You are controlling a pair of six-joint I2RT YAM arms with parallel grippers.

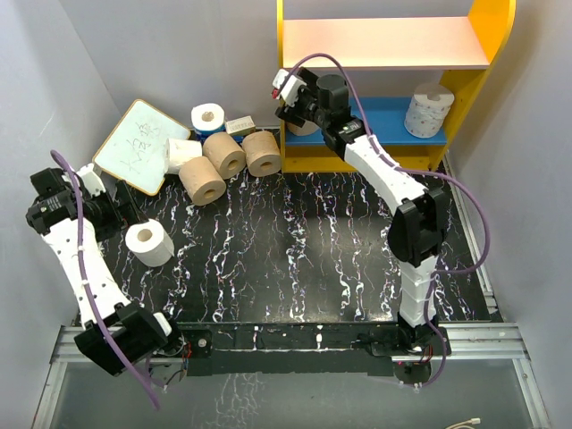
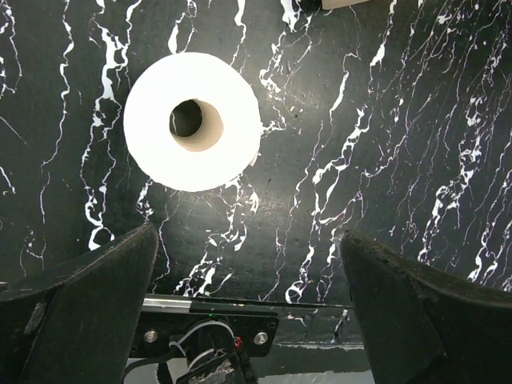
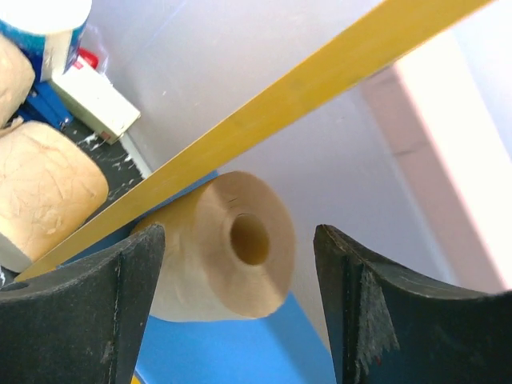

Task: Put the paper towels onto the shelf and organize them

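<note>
The yellow-framed shelf (image 1: 476, 79) stands at the back right. A patterned white roll (image 1: 429, 109) stands on its blue lower board (image 1: 384, 116). My right gripper (image 1: 290, 100) is at the shelf's left end, open. In the right wrist view (image 3: 240, 244) a tan roll (image 3: 220, 264) stands upright on the blue board (image 3: 240, 356) between the fingers, apart from both. My left gripper (image 1: 121, 213) is open and empty. A white roll (image 1: 150, 242) stands upright just ahead of it, also in the left wrist view (image 2: 192, 122).
Three tan rolls (image 1: 224, 155) lie at the back of the table, with a white roll (image 1: 183, 152) and a blue-wrapped roll (image 1: 207, 118). A whiteboard (image 1: 138, 146) leans at the back left. A small box (image 1: 239, 125) lies behind the rolls. The shelf's yellow post (image 3: 280, 104) crosses the right wrist view.
</note>
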